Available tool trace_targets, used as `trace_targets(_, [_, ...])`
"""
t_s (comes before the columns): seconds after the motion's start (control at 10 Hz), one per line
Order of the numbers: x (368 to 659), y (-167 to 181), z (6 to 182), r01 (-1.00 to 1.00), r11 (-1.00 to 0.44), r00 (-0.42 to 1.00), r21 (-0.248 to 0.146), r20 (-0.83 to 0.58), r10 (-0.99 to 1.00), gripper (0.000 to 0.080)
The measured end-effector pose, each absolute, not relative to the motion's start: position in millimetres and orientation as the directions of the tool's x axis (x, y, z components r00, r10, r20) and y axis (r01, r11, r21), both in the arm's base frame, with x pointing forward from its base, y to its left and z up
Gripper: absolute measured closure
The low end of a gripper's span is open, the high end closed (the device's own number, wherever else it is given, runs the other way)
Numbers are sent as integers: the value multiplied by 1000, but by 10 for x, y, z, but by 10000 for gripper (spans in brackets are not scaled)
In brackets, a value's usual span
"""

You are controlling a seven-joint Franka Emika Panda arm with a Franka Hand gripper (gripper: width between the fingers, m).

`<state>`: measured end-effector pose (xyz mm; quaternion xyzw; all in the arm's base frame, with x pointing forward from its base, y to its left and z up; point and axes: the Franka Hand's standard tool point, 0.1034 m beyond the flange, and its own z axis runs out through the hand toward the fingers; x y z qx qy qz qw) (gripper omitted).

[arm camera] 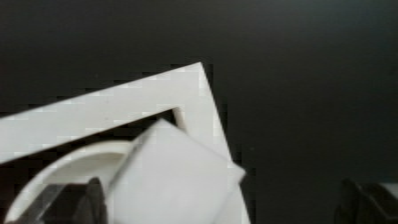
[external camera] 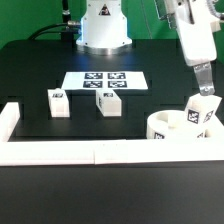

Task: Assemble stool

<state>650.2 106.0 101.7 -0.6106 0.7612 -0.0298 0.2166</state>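
Observation:
The round white seat (external camera: 170,129) lies at the exterior view's right, against the front rail. One white leg block (external camera: 203,110) stands tilted in it, its tag facing front. My gripper (external camera: 203,88) is right above that leg's top end. In the wrist view the leg (arm camera: 178,170) lies between my gripper's (arm camera: 214,208) dark fingers (arm camera: 57,204). It sits against one finger, and a dark gap separates it from the other. The seat's rim (arm camera: 71,165) shows beside it. Two more leg blocks (external camera: 58,102) (external camera: 107,102) stand apart on the table's middle left.
The marker board (external camera: 105,81) lies behind the two loose legs. A long white border rail (external camera: 70,151) runs along the front and up the left side; its corner shows in the wrist view (arm camera: 187,95). The robot base (external camera: 104,28) stands at the back.

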Motion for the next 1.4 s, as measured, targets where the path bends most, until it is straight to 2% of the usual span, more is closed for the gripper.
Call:
trace_targets(0.2, [6501, 1057, 1010, -929, 158, -71, -335, -258, -964, 150])
trace_targets(1.4, [6499, 1056, 1005, -929, 160, -73, -333, -258, -963, 150])
